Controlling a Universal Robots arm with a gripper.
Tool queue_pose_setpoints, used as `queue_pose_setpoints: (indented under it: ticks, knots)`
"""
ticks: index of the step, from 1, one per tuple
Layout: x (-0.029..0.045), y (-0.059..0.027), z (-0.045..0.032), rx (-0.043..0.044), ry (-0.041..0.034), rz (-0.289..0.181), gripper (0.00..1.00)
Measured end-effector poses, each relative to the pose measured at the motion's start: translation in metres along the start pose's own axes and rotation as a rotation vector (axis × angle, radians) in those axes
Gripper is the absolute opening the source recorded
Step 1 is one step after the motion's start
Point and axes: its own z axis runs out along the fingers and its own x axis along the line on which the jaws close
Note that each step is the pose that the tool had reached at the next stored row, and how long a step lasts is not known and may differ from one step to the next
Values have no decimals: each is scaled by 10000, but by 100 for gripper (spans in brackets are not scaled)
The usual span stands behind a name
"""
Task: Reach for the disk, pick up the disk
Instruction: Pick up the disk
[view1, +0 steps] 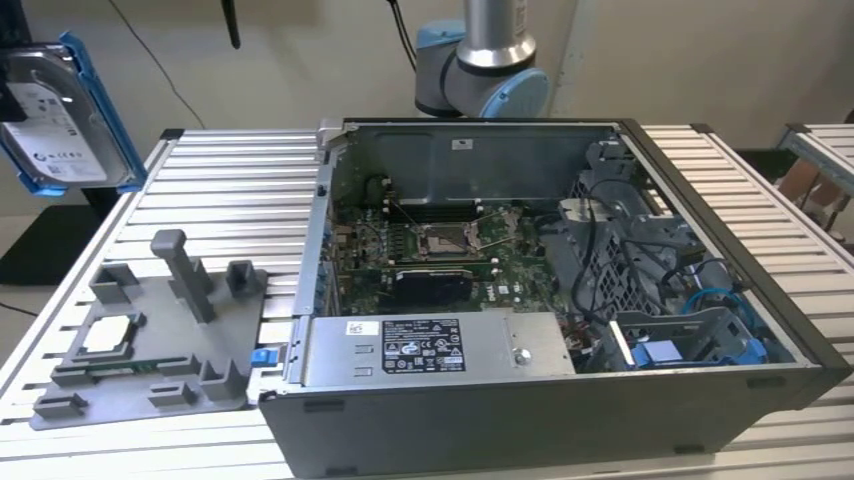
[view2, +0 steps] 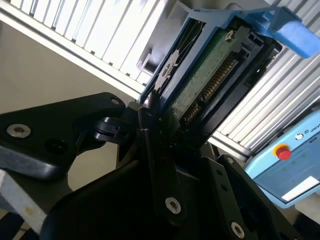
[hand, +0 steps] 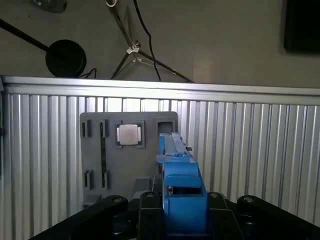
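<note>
The disk (view1: 60, 110), a silver drive with a white label in a blue plastic frame, hangs in the air at the exterior view's upper left, above the table's edge. In the second wrist view the disk (view2: 210, 75) shows its green circuit-board side. My gripper (view2: 185, 145) is shut on its upper end, with black fingers (view2: 150, 135) pressed on the frame. In the first wrist view the disk (hand: 180, 170) stands edge-on, and my gripper (hand: 182, 205) clamps it from both sides, high over the table.
An open computer case (view1: 561, 300) takes up the middle of the slatted metal table (view1: 227, 170). A grey fixture plate (view1: 147, 340) at the exterior view's left carries a square silver chip (hand: 129, 134). The arm's base (view1: 481, 70) stands behind the case. A pendant with a red button (view2: 283, 151) lies nearby.
</note>
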Motion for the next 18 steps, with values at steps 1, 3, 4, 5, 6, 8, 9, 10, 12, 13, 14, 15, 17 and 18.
queue_pose_setpoints:
  ticks: [1,3,4,5,6,8,9,10,12,13,14,15,17,18]
  knots:
    - [-1,0,-17,0,2,0,0]
    - [-2,0,-70,0,5,0,0]
    - [-2,0,-89,1,5,0,0]
    - [-3,0,-112,0,5,0,0]
    - [-4,0,-134,-1,7,0,0]
    - [-5,0,-180,1,7,0,0]
    - [-6,1,-205,0,9,1,0]
    - [-7,1,-230,1,10,2,0]
    - [-8,1,-277,1,10,1,0]
    - [-9,1,-304,0,11,1,0]
    - [-10,1,-330,0,12,2,0]
    - [-11,1,-355,0,12,2,0]
    - [-12,1,-408,0,14,1,0]
    - [-12,0,-433,0,15,-1,0]
